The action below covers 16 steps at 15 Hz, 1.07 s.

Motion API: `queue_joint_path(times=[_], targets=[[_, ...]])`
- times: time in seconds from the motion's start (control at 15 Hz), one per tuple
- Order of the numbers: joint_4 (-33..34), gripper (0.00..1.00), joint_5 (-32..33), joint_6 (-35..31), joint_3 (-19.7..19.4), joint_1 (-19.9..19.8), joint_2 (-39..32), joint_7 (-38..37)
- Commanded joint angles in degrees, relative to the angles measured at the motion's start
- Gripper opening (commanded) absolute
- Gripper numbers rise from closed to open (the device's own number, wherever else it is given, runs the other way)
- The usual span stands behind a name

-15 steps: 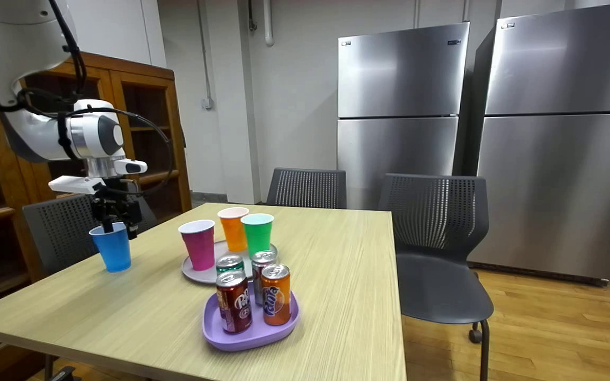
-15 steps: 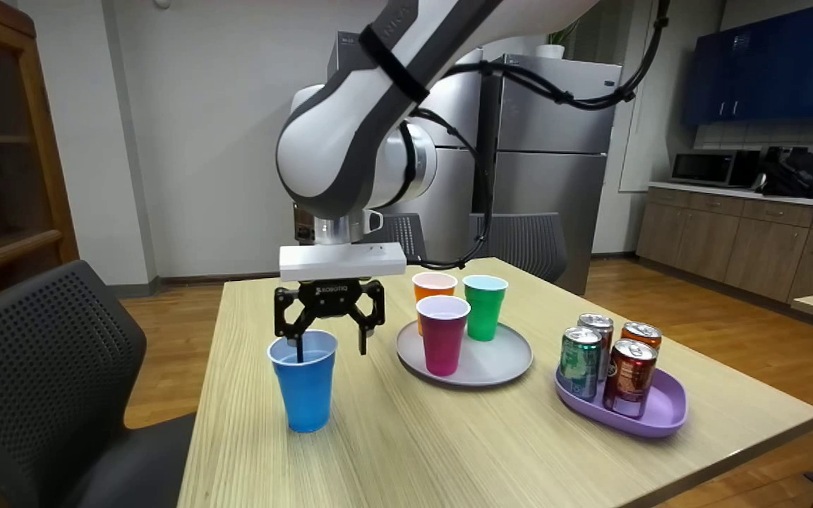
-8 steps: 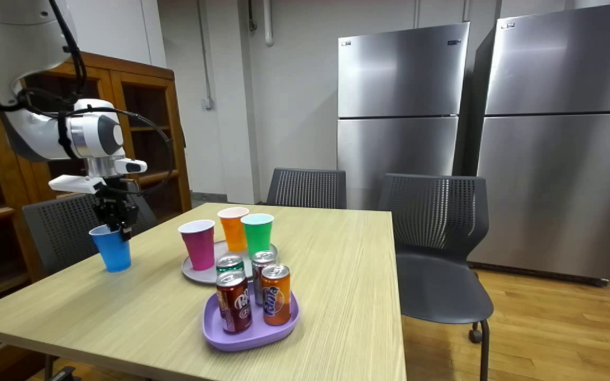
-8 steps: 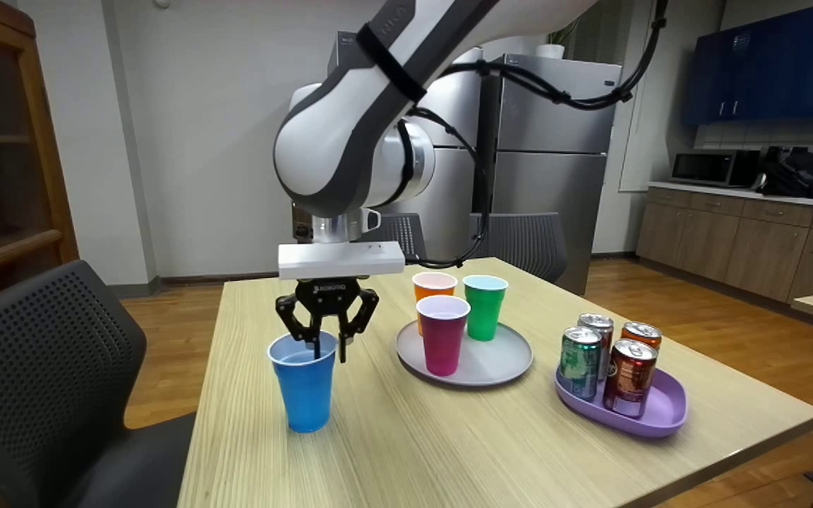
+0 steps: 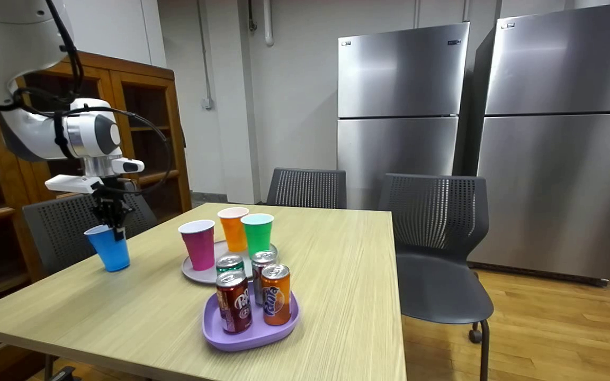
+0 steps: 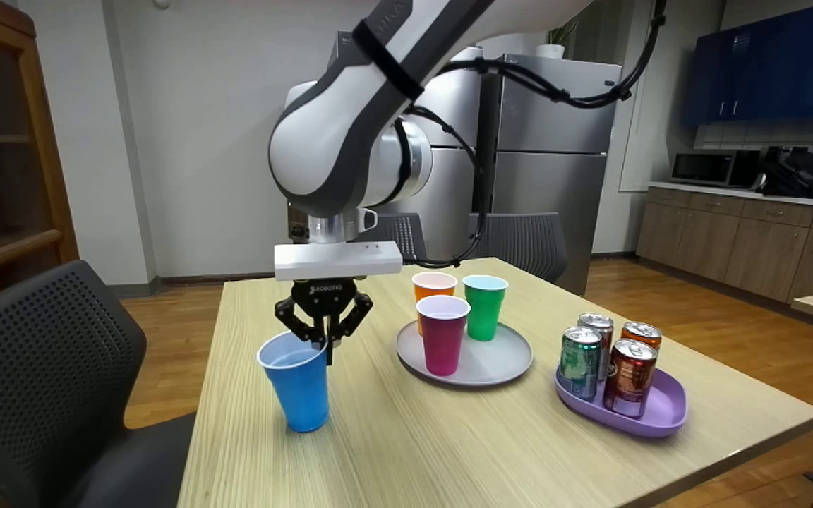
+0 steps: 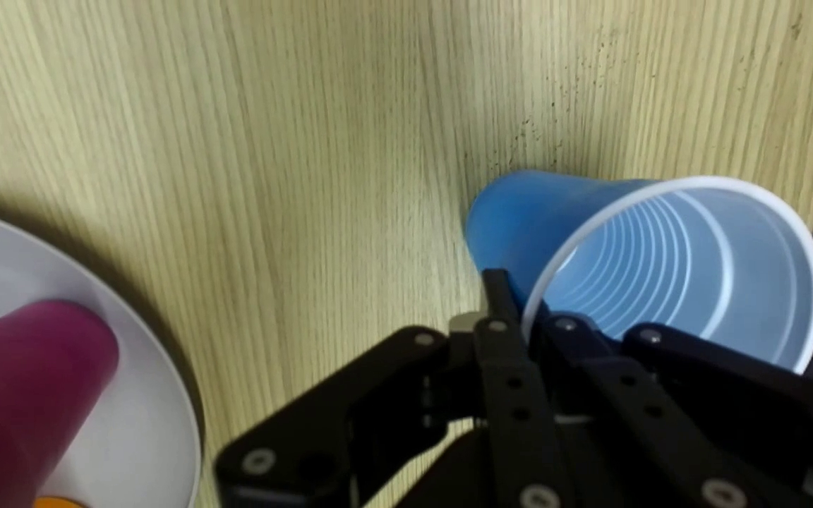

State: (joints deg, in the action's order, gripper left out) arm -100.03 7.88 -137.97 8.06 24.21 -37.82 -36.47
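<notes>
Left to right: blue cup (image 6: 298,389), tilted slightly, left of grey plate (image 6: 490,362); gripper (image 6: 326,347), lettered ROBOTIQ, also left of plate, jaws pinching cup's rim. Beside plate, on purple tray (image 5: 249,342): Dr Pepper can (image 5: 234,304), then Fanta can (image 5: 276,296).

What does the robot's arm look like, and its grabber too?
The arm is smooth, rounded and white, with dark grey stripes. Black straps wrap it, and black cables loop alongside. Below come a shiny silver collar and a flat white block. The gripper is black, with jointed sides, two thin fingers and pale letters spelling ROBOTIQ.
</notes>
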Motion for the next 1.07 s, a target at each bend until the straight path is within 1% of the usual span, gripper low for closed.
queue_joint_path(times=[0.0,0.2,0.53,0.8,1.0], targets=[[-4.41,0.01,-0.63,-1.18,-1.01,0.76,4.15,1.99],[-9.07,0.01,-0.35,-3.29,-1.33,0.44,7.39,2.40],[-21.31,0.01,-0.51,-9.22,-2.05,-0.74,14.51,2.79],[-32.04,0.01,-1.07,-15.23,-3.26,-2.72,20.15,2.58],[-39.94,0.01,-1.55,-19.62,-4.73,-5.16,24.45,2.61]])
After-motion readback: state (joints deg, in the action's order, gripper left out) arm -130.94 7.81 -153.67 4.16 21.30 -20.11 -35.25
